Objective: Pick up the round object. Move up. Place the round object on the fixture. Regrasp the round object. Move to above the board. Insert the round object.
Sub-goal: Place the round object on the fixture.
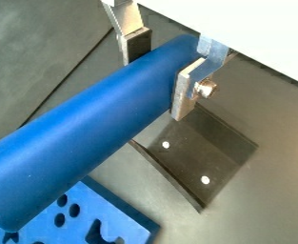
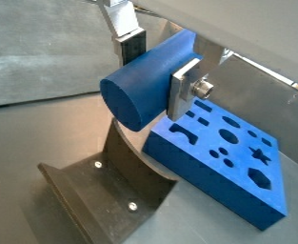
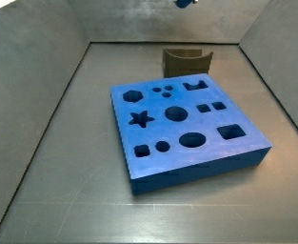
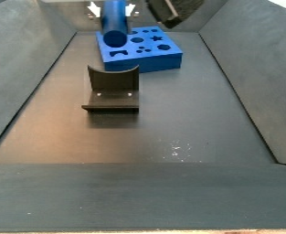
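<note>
Blue round object [image 1: 94, 119] clamped crosswise btwn gripper [image 1: 164, 62] fingers, near one end, held in air. Below: fixture [image 4: 111, 90] on floor. Beyond: board [image 4: 145, 49]. Arm high, mostly out of side views.

We've got the round object [image 1: 94, 119], a long plain blue cylinder, clamped between the silver fingers [image 1: 189, 86] of the gripper [image 1: 164, 67], up in the air and lying roughly level. Below it we see the fixture [image 2: 107, 186], a dark bracket on its base plate, standing bare on the floor. Just behind it lies the board [image 3: 183, 124], flat, blue, every cut-out unfilled.
</note>
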Robot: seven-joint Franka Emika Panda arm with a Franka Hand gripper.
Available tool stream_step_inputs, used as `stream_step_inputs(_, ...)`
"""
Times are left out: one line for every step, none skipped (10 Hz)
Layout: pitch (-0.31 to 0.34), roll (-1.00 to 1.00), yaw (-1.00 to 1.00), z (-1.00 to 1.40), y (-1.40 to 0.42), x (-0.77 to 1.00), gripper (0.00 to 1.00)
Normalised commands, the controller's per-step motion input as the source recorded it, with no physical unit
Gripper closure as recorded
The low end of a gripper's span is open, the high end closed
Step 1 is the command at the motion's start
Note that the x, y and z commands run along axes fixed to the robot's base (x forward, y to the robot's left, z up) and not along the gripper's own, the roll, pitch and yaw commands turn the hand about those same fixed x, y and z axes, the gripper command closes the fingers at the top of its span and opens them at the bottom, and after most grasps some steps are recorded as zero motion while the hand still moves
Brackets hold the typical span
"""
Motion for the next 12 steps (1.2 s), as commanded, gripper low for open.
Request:
stream_step_inputs(-0.005,-1.00,-0.12,-1.00,0.07,0.14,1.00)
stream_step_inputs(-0.010,-1.00,-0.12,-1.00,0.07,0.13,1.00)
stream_step_inputs(-0.005,-1.00,-0.13,-1.00,0.09,0.14,1.00)
stream_step_inputs(0.016,-1.00,-0.12,-1.00,0.09,0.15,1.00)
stream_step_inputs(0.038,-1.00,-0.12,-1.00,0.10,0.16,1.00)
stream_step_inputs(0.040,-0.96,-0.13,-1.00,0.11,0.17,1.00)
stream_step_inputs(0.038,-0.80,-0.12,-1.00,0.12,0.18,1.00)
stream_step_inputs(0.032,-0.64,-0.11,-1.00,0.13,0.19,1.00)
stream_step_inputs(0.032,-0.43,-0.10,-0.87,0.12,0.18,1.00)
stream_step_inputs(0.033,-0.29,-0.10,-0.68,0.09,0.15,1.00)
stream_step_inputs(0.025,-0.21,-0.09,-0.47,0.07,0.12,1.00)
stream_step_inputs(0.012,-0.18,-0.09,-0.27,0.06,0.09,1.00)
